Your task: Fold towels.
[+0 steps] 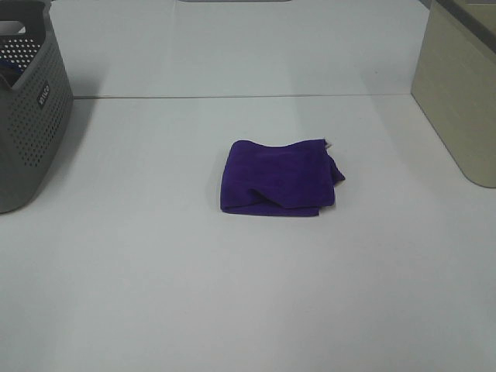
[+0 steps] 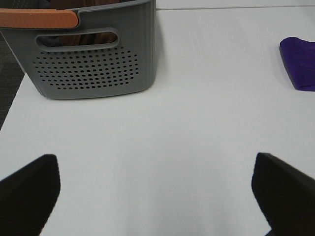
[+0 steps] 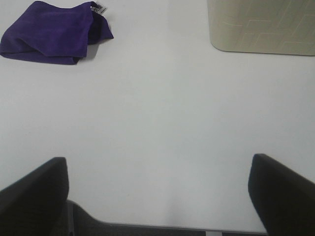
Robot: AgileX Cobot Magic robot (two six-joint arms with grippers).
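Note:
The deep purple towel (image 1: 279,177) lies folded in a rough rectangle at the middle of the white table, its small white tag (image 1: 328,143) at the far right corner. Its edge shows in the left wrist view (image 2: 299,63), and the whole towel shows in the right wrist view (image 3: 51,32). Neither arm shows in the exterior high view. My left gripper (image 2: 157,196) is open and empty over bare table, well apart from the towel. My right gripper (image 3: 160,196) is open and empty near the table's front edge, also apart from the towel.
A grey perforated basket (image 1: 27,116) stands at the far left; it also shows in the left wrist view (image 2: 88,54) with an orange handle and some cloth inside. A beige bin (image 1: 457,93) stands at the far right, also in the right wrist view (image 3: 261,27).

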